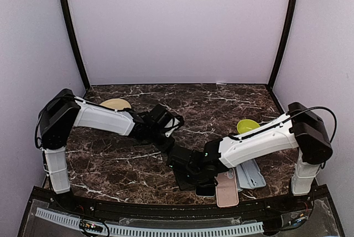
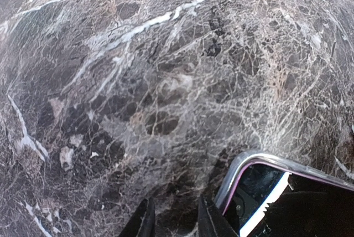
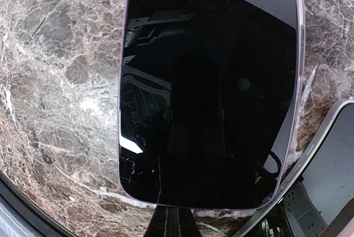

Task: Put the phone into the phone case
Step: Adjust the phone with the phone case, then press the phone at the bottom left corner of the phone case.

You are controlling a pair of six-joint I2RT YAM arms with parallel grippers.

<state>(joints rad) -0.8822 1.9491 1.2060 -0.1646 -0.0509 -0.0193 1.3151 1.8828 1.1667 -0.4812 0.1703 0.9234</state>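
Observation:
The phone (image 3: 210, 87) lies screen up on the marble and its black glass fills the right wrist view. In the top view the phone (image 1: 206, 190) shows only as a dark slab under the right arm. My right gripper (image 3: 174, 217) is shut, its fingers pressed together at the phone's near edge. A pale pink phone case (image 1: 227, 188) lies just right of the phone, and a case's rim (image 3: 326, 159) shows at the right. My left gripper (image 2: 175, 202) hangs low over bare marble with a narrow gap and nothing between the fingers. The phone's silver-rimmed corner (image 2: 260, 179) sits beside its right finger.
A grey case (image 1: 250, 174) lies right of the pink one. A yellow-green bowl (image 1: 248, 126) stands behind the right arm and a beige plate (image 1: 115, 104) at the back left. The table's front edge (image 1: 166, 206) runs close below the phone.

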